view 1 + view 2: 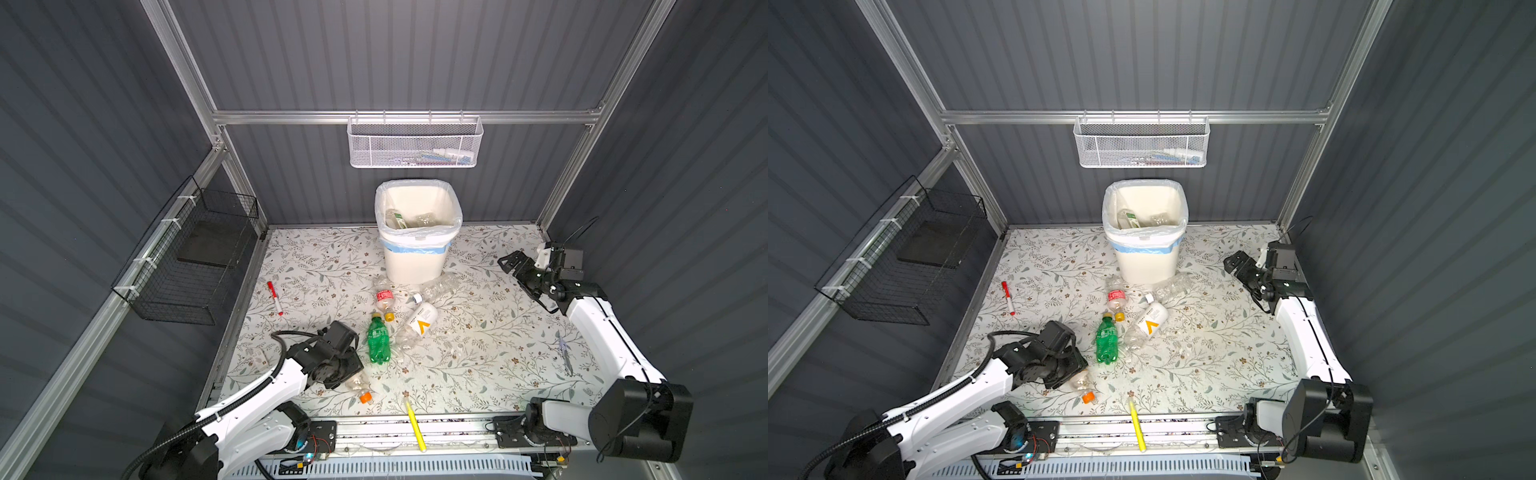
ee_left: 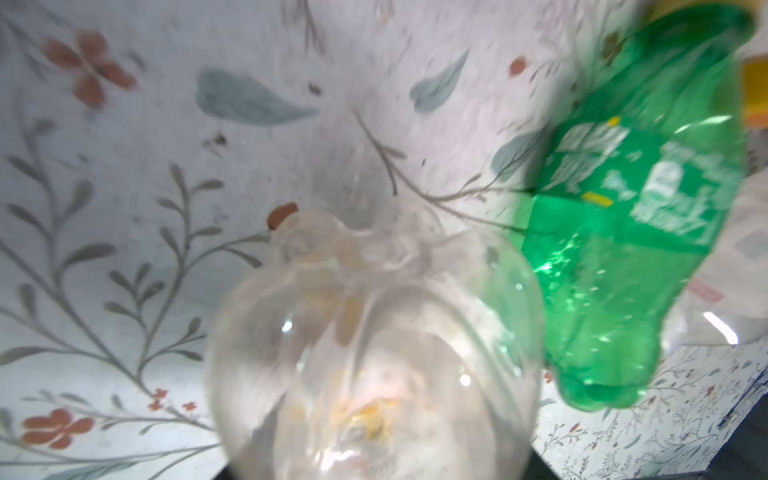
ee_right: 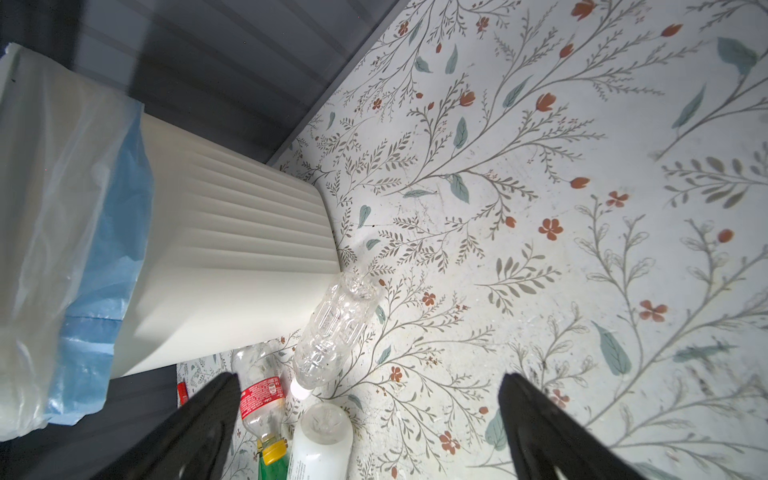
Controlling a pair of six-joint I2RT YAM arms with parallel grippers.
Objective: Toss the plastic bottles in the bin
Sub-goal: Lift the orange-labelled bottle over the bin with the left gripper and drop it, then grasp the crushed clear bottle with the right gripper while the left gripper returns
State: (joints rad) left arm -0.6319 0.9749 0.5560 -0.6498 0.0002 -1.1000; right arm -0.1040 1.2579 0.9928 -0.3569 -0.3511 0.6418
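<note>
Where it hangs low at the near left of the table (image 1: 478, 353), the left gripper (image 1: 344, 374) sits over the orange-capped clear bottle (image 1: 360, 388); its jaws are hidden, so a grip cannot be told. Next, the right gripper (image 3: 365, 377): jaws wide, empty, near the bin (image 1: 411, 262) at the back.

Done: at least two bottles (image 1: 395, 218) lie inside the bin.

Left on the table:
- green bottle (image 1: 378, 340)
- red-labelled bottle (image 1: 384, 297)
- white-labelled bottle (image 1: 420, 323)
- ribbed clear bottle (image 1: 440, 286), just beside the bin's foot

Judged less than half done.

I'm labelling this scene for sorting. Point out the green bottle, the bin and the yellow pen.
green bottle (image 1: 378, 341): in a top view, mid-body.
bin (image 1: 409, 267): in a top view, front wall.
yellow pen (image 1: 414, 424): in a top view, mid-shaft.
</note>
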